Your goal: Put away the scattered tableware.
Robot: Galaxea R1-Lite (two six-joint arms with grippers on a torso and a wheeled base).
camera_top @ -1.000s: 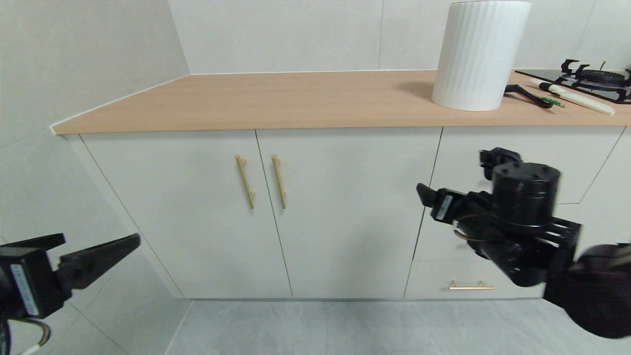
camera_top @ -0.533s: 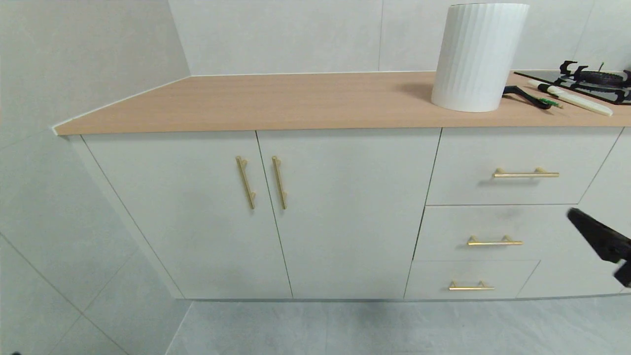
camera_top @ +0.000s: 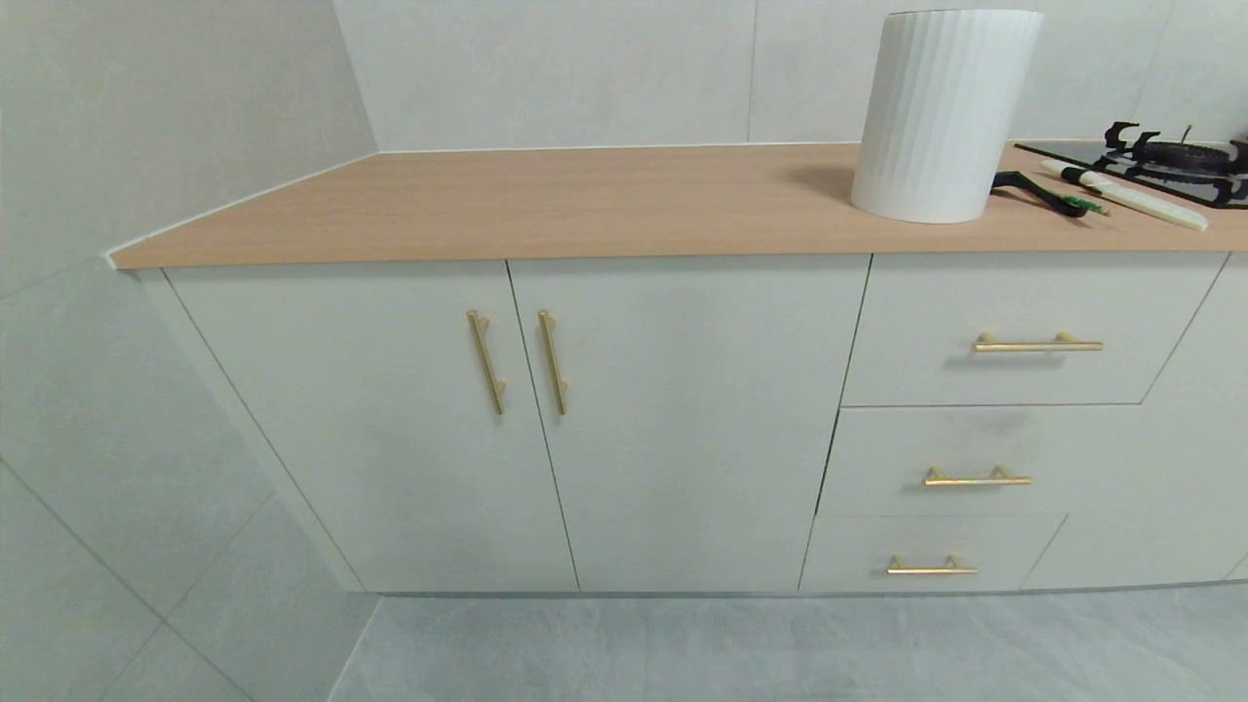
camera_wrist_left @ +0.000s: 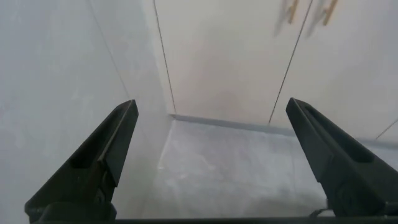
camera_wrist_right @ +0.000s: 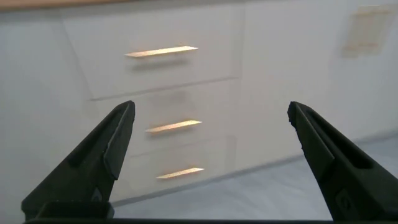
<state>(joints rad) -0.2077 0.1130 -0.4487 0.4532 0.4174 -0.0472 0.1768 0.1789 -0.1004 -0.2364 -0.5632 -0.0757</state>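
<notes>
On the wooden countertop [camera_top: 585, 200] at the right lie a black-handled utensil [camera_top: 1038, 188] and a long white utensil [camera_top: 1131, 193], beside a tall white ribbed container [camera_top: 941, 112]. My left gripper [camera_wrist_left: 211, 155] is open with nothing between its fingers, held back from the cabinet, facing its doors and the floor in front. My right gripper [camera_wrist_right: 211, 155] is open too, empty, facing the stack of drawers with gold handles [camera_wrist_right: 161, 52].
White cabinet doors with two upright gold handles [camera_top: 517, 361] stand below the counter. Three drawers [camera_top: 1038, 343] are at the right, all closed. A black stove grate [camera_top: 1180, 156] sits at the far right. A tiled wall bounds the left side. Grey floor lies in front.
Both arms have dropped out of the head view: the left one left first, then the right one went off to the lower right. The drawers it covered now show.
</notes>
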